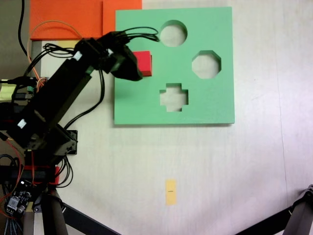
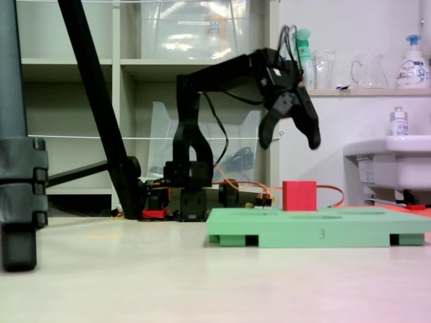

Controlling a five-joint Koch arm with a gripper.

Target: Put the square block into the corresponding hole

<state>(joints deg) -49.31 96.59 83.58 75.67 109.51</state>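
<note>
The square block [image 1: 145,62] is a small red cube standing upright on the left part of the green foam board [image 1: 205,105]. In a fixed view from the side, the block [image 2: 300,195] rises above the board's top face [image 2: 316,225]. My gripper [image 2: 289,142] hangs open a little above the block, jaws spread partway and holding nothing. From above, the gripper [image 1: 133,68] covers the block's left edge. The corresponding hole is hidden; I cannot tell whether the block sits in it. The round [image 1: 173,33], octagonal [image 1: 206,64] and cross-shaped [image 1: 173,96] cutouts are uncovered.
Orange foam slabs [image 1: 63,19] lie at the back left beside the board. A small yellow tag [image 1: 170,191] lies on the table in front. Tripod legs [image 1: 293,220] stand at the near corners. The arm's base and cables [image 1: 44,142] are on the left.
</note>
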